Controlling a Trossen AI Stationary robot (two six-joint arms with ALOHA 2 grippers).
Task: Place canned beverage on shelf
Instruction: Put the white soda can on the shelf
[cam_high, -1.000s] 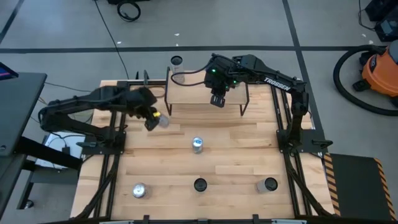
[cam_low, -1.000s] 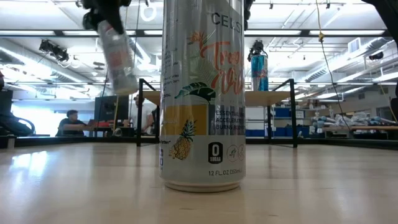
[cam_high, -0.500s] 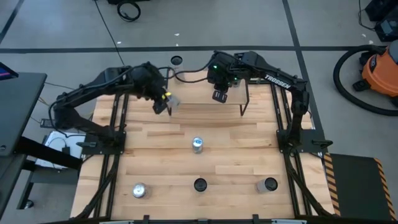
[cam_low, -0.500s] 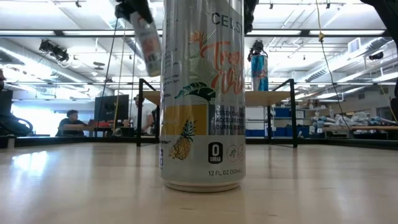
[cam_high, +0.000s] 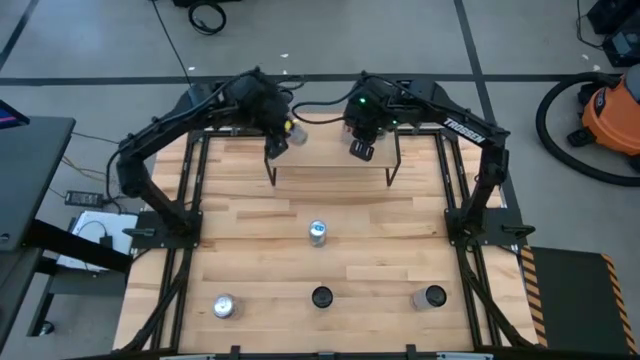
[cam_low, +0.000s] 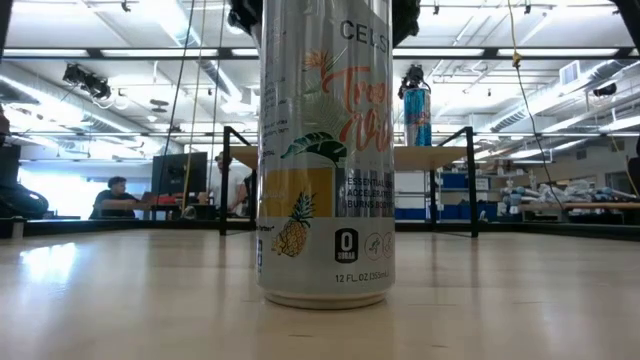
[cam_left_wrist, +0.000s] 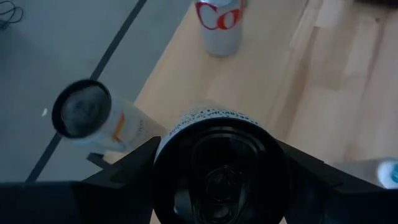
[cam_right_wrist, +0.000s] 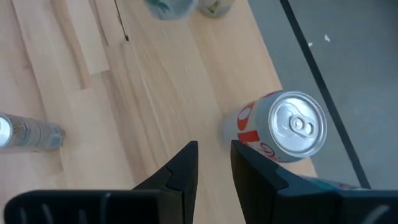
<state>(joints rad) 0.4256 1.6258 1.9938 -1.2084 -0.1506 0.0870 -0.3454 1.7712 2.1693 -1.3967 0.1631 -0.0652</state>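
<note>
Seen from above, the left gripper (cam_high: 281, 141) hangs over the 9 o'clock end of the shelf (cam_high: 325, 157), a low light wooden plank on thin black legs at the table's 12 o'clock edge. Its fingers are clamped around a slim pale beverage can (cam_left_wrist: 221, 167) that shows its dark round top in the left wrist view. The right gripper (cam_high: 360, 149) hovers over the plank toward its 3 o'clock end, fingers slightly apart and holding nothing. A silver-topped can (cam_high: 318, 232) stands mid-table at the shelf's 6 o'clock, and a blue can (cam_low: 417, 112) stands on the plank.
</note>
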